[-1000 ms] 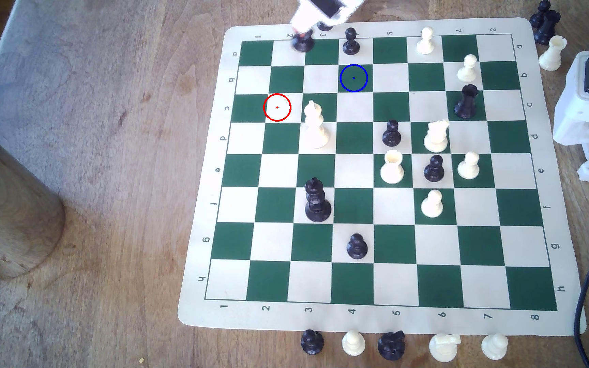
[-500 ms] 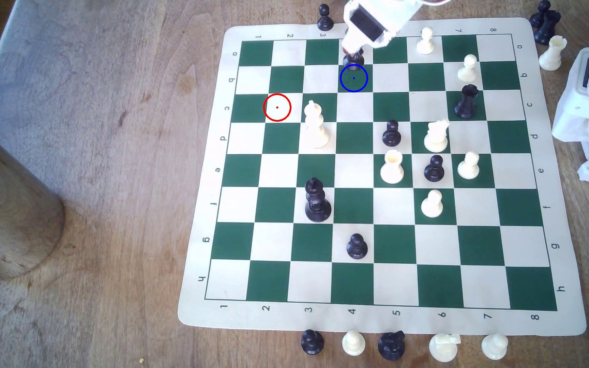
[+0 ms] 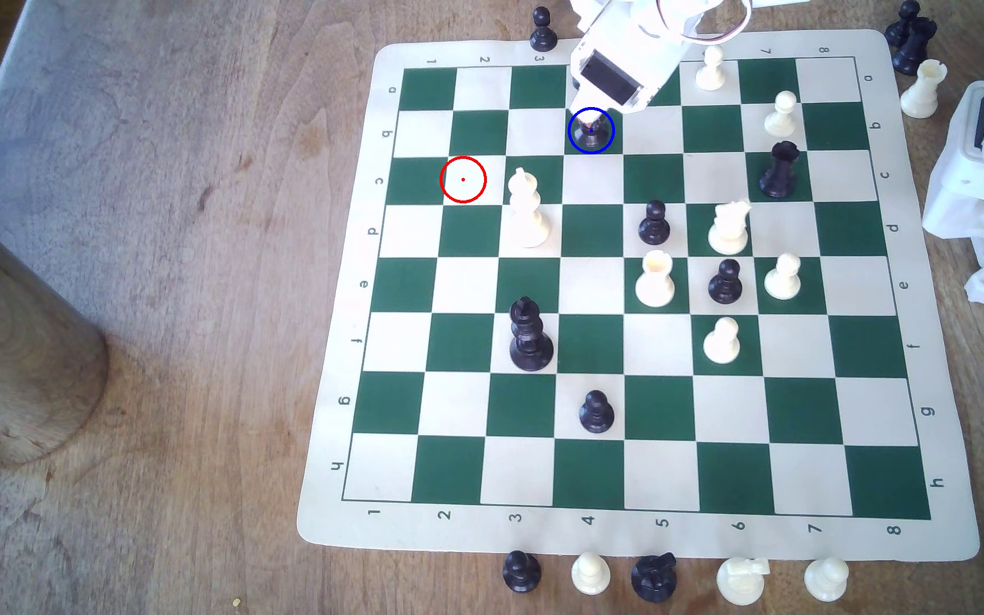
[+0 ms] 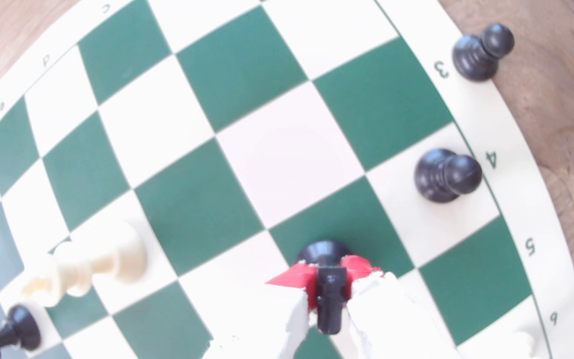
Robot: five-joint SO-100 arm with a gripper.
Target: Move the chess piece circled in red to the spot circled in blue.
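While my gripper stays out of it, logged: clamped on black knight, base on blue-ringed green square; black pawn just beyond the gripper.

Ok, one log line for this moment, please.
phase: placing | tool: shut on black knight | knight: inside blue ring, green square | contact with board: cannot tell | red ring: empty

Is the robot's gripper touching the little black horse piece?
Touching. In the wrist view the gripper is closed with its red pads pressed against both sides of the black knight, with no gap showing.
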